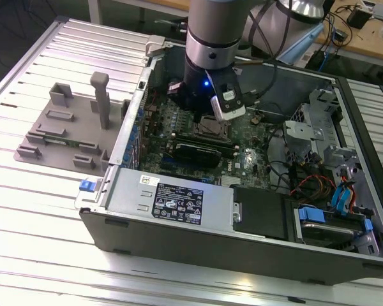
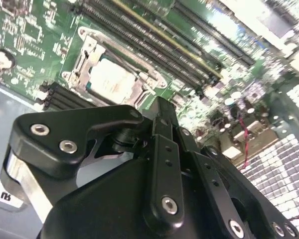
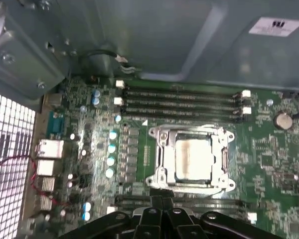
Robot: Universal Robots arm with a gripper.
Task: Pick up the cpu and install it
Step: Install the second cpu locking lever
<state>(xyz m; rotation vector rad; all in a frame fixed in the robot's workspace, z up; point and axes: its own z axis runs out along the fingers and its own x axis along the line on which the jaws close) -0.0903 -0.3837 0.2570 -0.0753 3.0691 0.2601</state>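
The cpu lies flat in the metal-framed socket on the green motherboard, its silver top showing. In the second wrist view the cpu sits inside the same socket frame. My black gripper hangs just above the board beside the socket, shut with nothing in it. Its tip is close to the socket's edge. In the exterior view the gripper reaches down into the open computer case, right over the cpu.
Memory slots run along both sides of the socket. A grey power supply fills the case's near side, and drive bays and cables fill the exterior view's right. A grey fixture tray with an upright post lies outside the case.
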